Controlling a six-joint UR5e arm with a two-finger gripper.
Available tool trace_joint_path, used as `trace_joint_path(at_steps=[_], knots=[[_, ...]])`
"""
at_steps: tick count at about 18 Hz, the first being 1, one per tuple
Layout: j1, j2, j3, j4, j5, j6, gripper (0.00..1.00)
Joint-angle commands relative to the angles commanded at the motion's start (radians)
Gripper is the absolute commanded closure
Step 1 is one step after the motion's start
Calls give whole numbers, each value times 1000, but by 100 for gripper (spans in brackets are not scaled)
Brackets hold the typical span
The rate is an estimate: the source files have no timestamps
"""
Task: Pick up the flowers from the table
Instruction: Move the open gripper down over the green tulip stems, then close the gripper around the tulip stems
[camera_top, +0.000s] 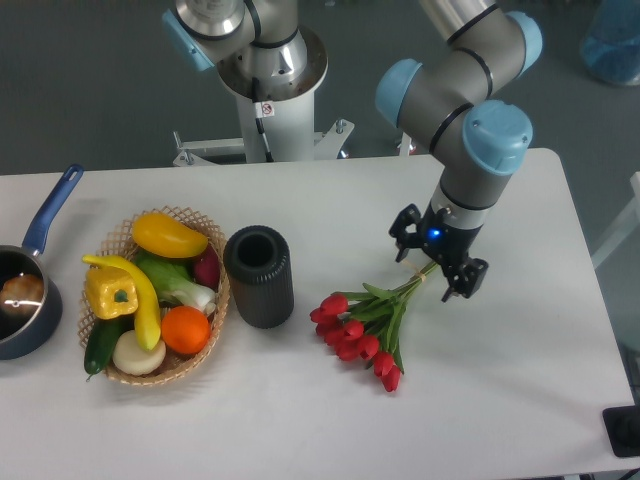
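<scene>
The flowers (360, 332) are a bunch of red tulip buds with green leaves, lying on the white table (500, 400) right of centre. The buds point to the lower left and the pale green stems run up to the right. My gripper (427, 271) is low over the stem end. Its two black fingers stand apart, one on each side of the stems. The jaws look open and are not closed on the stems. The flowers rest on the table.
A dark cylindrical vase (260, 276) stands just left of the flowers. A wicker basket (212, 330) of vegetables and fruit sits further left. A blue pan (30, 290) is at the left edge. The robot base (270, 90) stands behind the table.
</scene>
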Motion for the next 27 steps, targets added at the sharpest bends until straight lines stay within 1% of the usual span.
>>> trace_joint_path(at_steps=[4, 5, 7, 9, 13, 16, 21, 22, 23, 27], knots=[[6, -14, -34, 2, 6, -9, 0], [6, -17, -34, 2, 6, -11, 0], [6, -41, -32, 6, 6, -20, 0], [5, -60, -32, 40, 6, -28, 0], [5, -84, -31, 61, 6, -44, 0], [5, -115, -31, 95, 6, -57, 0], [-2, -132, -32, 101, 6, -78, 0], [-2, -133, -32, 101, 5, -80, 1], [-2, -133, -32, 100, 5, -81, 4], [-3, -133, -26, 100, 0, -97, 34]])
